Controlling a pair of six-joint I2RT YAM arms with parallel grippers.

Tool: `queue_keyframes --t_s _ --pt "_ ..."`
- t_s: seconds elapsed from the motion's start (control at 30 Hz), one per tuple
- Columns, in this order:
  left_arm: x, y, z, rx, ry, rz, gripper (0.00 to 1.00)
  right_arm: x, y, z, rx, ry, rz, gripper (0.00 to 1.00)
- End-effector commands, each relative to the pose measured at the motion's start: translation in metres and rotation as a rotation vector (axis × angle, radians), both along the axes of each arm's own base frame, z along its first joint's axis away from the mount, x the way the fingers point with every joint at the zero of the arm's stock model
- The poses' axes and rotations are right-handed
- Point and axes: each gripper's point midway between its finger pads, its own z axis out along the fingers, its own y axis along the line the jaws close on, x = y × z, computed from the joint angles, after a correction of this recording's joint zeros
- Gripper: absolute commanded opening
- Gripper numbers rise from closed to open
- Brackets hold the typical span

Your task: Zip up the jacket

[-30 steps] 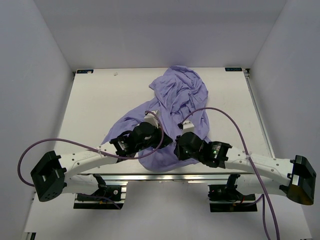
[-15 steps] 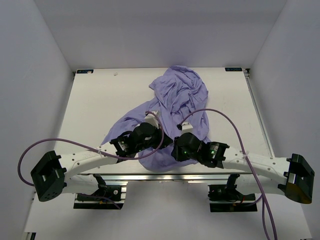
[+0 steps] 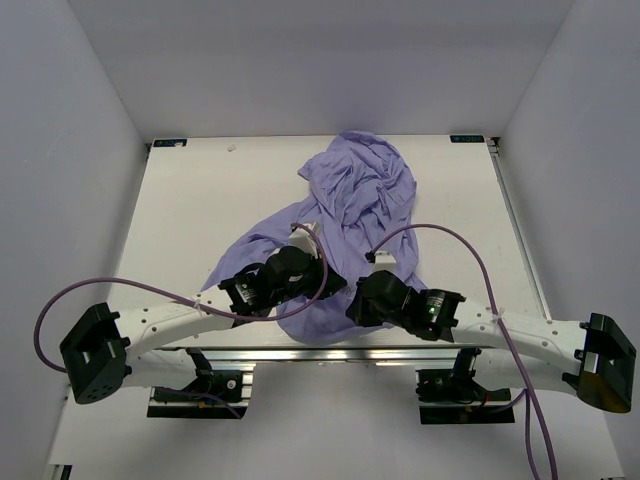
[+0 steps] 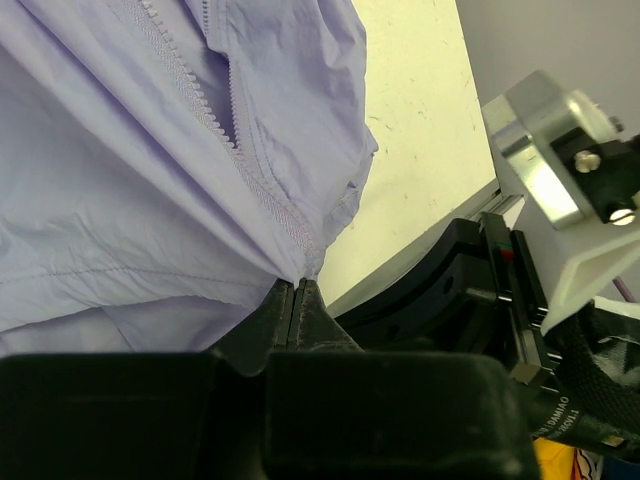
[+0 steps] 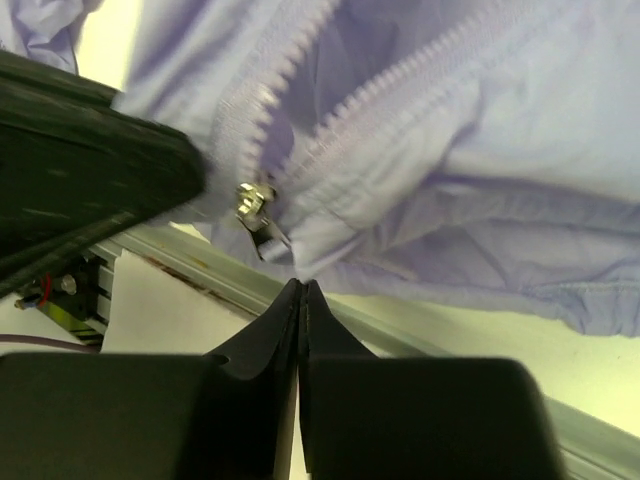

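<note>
The soft, thin purple jacket (image 3: 355,190) lies bunched up on the flat white table (image 3: 200,200). It runs from the middle out to 12 o'clock, and its near end reaches the 6 o'clock edge. The left gripper (image 4: 297,292) is pinched tight on the bottom of the jacket's zipper strip. The right gripper (image 5: 302,292) is pinched tight on the jacket cloth, with the small silver zipper pull (image 5: 250,205) just beside it at 11 o'clock

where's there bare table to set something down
Bare table far left of the jacket, and another strip between it and the right edge. Crowded near middle, where left end effector and right end effector pinch its edge.
</note>
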Motion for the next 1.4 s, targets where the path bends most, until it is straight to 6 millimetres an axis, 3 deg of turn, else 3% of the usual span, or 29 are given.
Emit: queue_keyframes --t_s 0.0,0.07,0.13,0.17,0.33,0.37,0.9,1.03,1.13,1.23,1.37 --pt "-0.002 -0.001 0.013 -0.033 -0.028 -0.003 0.00 0.000 0.005 0.008 0.078 0.004 -0.019 0.00" --pt "-0.002 -0.001 0.014 -0.035 -0.029 -0.003 0.00 0.002 0.006 0.012 0.086 -0.020 -0.012 0.00" --pt "-0.001 -0.001 0.016 -0.034 -0.030 0.001 0.00 0.002 0.006 0.010 0.074 -0.025 0.003 0.13" --pt "-0.001 -0.001 0.017 -0.035 -0.031 0.003 0.00 0.001 0.006 0.008 0.069 -0.026 0.009 0.24" --pt "-0.001 -0.002 0.023 -0.050 -0.040 0.007 0.00 0.007 0.012 0.011 0.056 -0.053 0.022 0.41" --pt "-0.001 -0.002 0.023 -0.049 -0.040 0.008 0.00 0.008 0.012 0.010 0.050 -0.055 0.017 0.48" --pt "-0.003 -0.002 0.026 -0.074 -0.025 0.022 0.00 0.026 0.025 0.013 0.037 -0.167 -0.121 0.46" --pt "-0.003 -0.001 0.027 -0.078 -0.026 0.030 0.00 0.028 0.019 0.010 -0.005 -0.162 -0.173 0.26" --pt "-0.003 0.000 0.026 -0.078 -0.026 0.032 0.00 0.029 0.010 0.011 -0.004 -0.181 -0.220 0.23" --pt "-0.004 0.000 0.027 -0.081 -0.027 0.029 0.00 0.032 0.005 0.012 0.006 -0.195 -0.251 0.24" --pt "-0.005 0.000 0.028 -0.085 -0.025 0.029 0.00 0.034 0.006 0.013 0.007 -0.200 -0.260 0.34"
